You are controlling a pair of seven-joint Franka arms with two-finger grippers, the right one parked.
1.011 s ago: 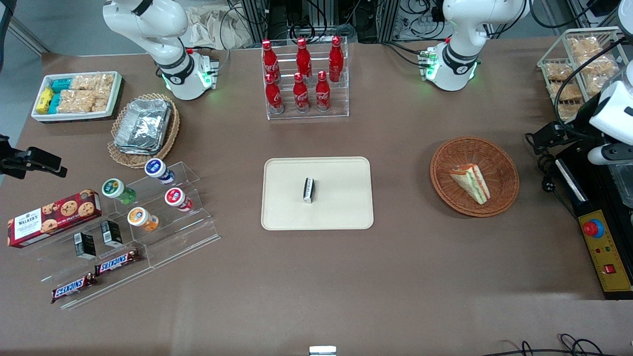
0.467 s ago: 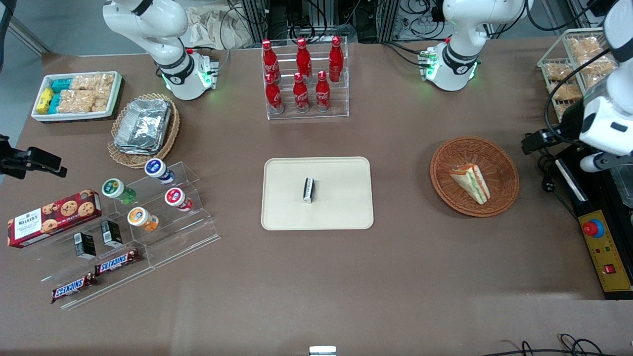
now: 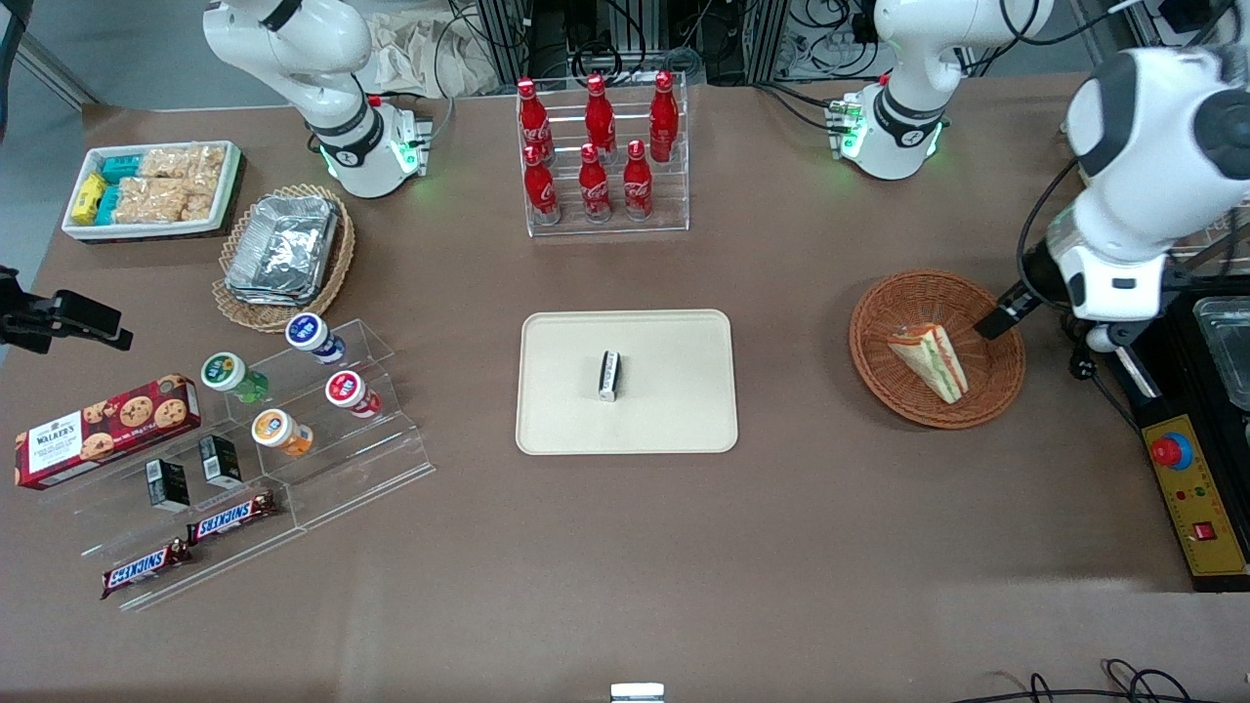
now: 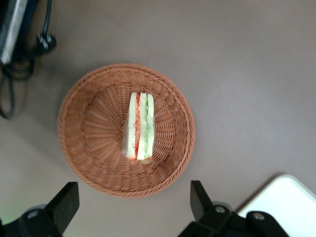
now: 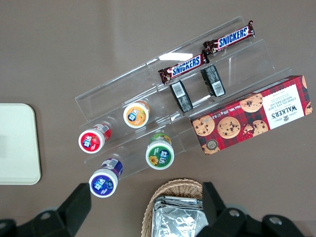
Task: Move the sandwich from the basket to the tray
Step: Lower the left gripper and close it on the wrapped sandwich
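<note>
Your end effector (image 4: 131, 207) hangs above basket (image 4: 79, 148), fingers (image 4: 66, 202) spread wide, empty, ready to straddle sandwich (image 4: 139, 126). Sandwich lies in basket, filling edge up; tray (image 3: 674, 410) waits mid-tabletop, well apart.

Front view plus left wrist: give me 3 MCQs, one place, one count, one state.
1. Where is the triangular white-bread sandwich?
A. in the round reddish-brown wicker basket
B. on the flat pale beige rectangular tray
C. on the bare table

2. How many red bottles stand in the clear rack?
A. four
B. six
C. eight

3. What is the left arm's hand doing?
A. shut on the sandwich
B. open above the basket, holding nothing
C. open over the tray

Key: 1 A, the wedge lies on the basket's weave in both views. 2 B, two rows of three. 3 B, the wrist view shows its fingers spread apart with the sandwich untouched in the basket below.
</note>
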